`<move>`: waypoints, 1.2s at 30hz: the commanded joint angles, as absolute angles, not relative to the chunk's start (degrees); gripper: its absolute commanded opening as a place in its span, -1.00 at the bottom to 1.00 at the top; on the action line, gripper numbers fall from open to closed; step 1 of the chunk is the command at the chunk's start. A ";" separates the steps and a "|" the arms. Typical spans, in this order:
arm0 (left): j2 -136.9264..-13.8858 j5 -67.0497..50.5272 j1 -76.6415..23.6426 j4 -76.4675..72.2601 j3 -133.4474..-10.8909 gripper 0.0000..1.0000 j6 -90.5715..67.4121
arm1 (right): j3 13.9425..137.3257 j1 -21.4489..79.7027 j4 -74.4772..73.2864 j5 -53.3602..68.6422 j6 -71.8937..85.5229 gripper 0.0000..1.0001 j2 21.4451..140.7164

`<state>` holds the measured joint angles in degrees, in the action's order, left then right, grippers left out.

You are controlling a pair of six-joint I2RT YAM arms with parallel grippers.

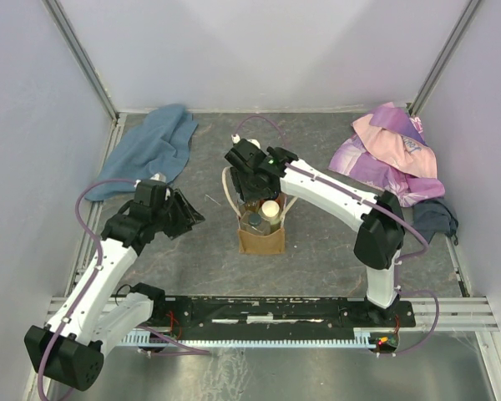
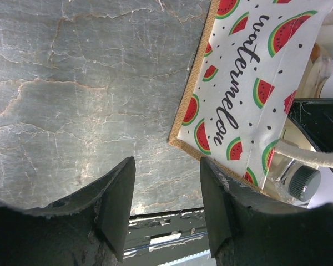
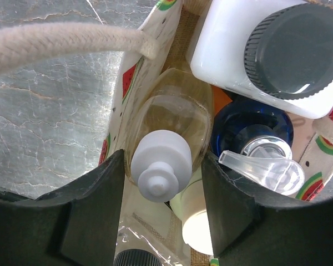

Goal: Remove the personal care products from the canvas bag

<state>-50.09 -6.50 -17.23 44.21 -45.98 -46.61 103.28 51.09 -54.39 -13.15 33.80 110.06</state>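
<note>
The canvas bag (image 1: 261,240) stands upright mid-table, its watermelon-print side (image 2: 238,83) showing in the left wrist view. Inside it are personal care products: a clear amber bottle (image 3: 166,119) with a white cap, a white rectangular bottle (image 3: 227,52) with a dark cap, a dark blue one (image 3: 250,124) with a clear cap and a cream-capped one (image 3: 197,221). My right gripper (image 3: 162,183) reaches down into the bag's mouth (image 1: 252,180), its fingers pressed against both sides of the amber bottle. My left gripper (image 2: 167,188) hangs open and empty just left of the bag (image 1: 190,215).
A blue cloth (image 1: 154,146) lies at the back left, and a pink-purple cloth (image 1: 392,150) lies at the back right with a dark cloth (image 1: 434,219) in front of it. The bag's cream handle (image 3: 61,41) loops beside my right gripper. Walls enclose the table on three sides.
</note>
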 commanded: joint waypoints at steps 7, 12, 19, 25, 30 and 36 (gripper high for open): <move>-49.56 -6.91 -17.40 42.83 -44.21 0.14 -48.60 | 105.00 51.41 -52.71 -20.19 33.54 -0.29 104.15; -49.22 -7.16 -17.41 42.45 -43.18 0.14 -48.87 | 105.68 51.42 -53.42 -20.64 33.33 -0.29 101.64; -49.14 -7.81 -17.40 41.78 -42.33 0.14 -49.37 | 109.29 51.42 -54.93 -20.55 32.45 -0.40 100.42; -49.21 -7.90 -17.41 41.62 -41.97 0.14 -49.40 | 111.08 51.41 -55.63 -20.12 32.11 -0.43 99.78; -49.18 -8.03 -17.40 41.42 -41.43 0.14 -49.44 | 111.30 51.41 -55.88 -20.08 31.88 -0.43 99.51; -49.15 -8.13 -17.40 41.22 -41.00 0.14 -49.48 | 109.83 51.41 -54.79 -17.66 32.50 -0.27 100.67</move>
